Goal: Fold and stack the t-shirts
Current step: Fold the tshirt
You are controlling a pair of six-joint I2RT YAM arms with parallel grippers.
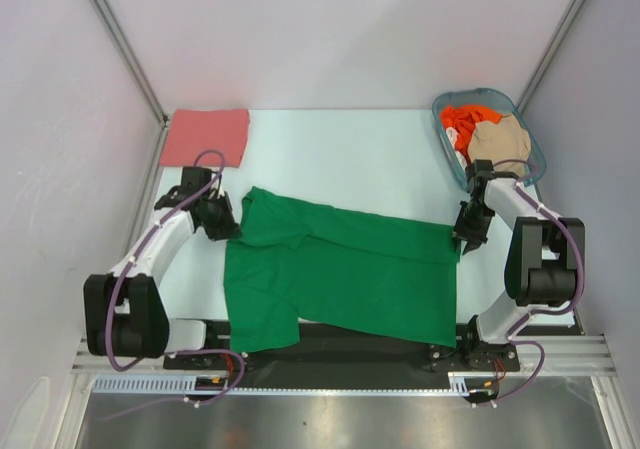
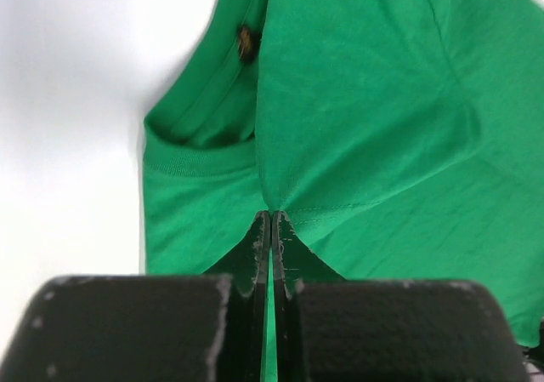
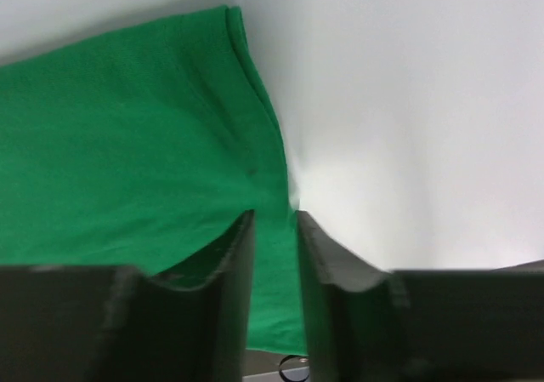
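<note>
From above, the green t-shirt [image 1: 340, 269] lies spread in the middle of the table [image 1: 360, 149]. A folded salmon-pink t-shirt [image 1: 206, 136] lies at the far left. The basket [image 1: 446, 141] at the far right holds the orange-red t-shirt [image 1: 462, 121] and the beige t-shirt [image 1: 497, 141].

The left gripper [image 1: 222, 227] is at the green shirt's left edge and the right gripper [image 1: 468, 239] at its right edge.

In the left wrist view, the left gripper [image 2: 270, 216] is closed, pinching a fold of the green t-shirt [image 2: 374, 127] beside the collar [image 2: 200, 156].

In the right wrist view, the right gripper [image 3: 274, 216] has its jaws a little apart, with the green t-shirt [image 3: 127, 161] edge seen in the gap.
</note>
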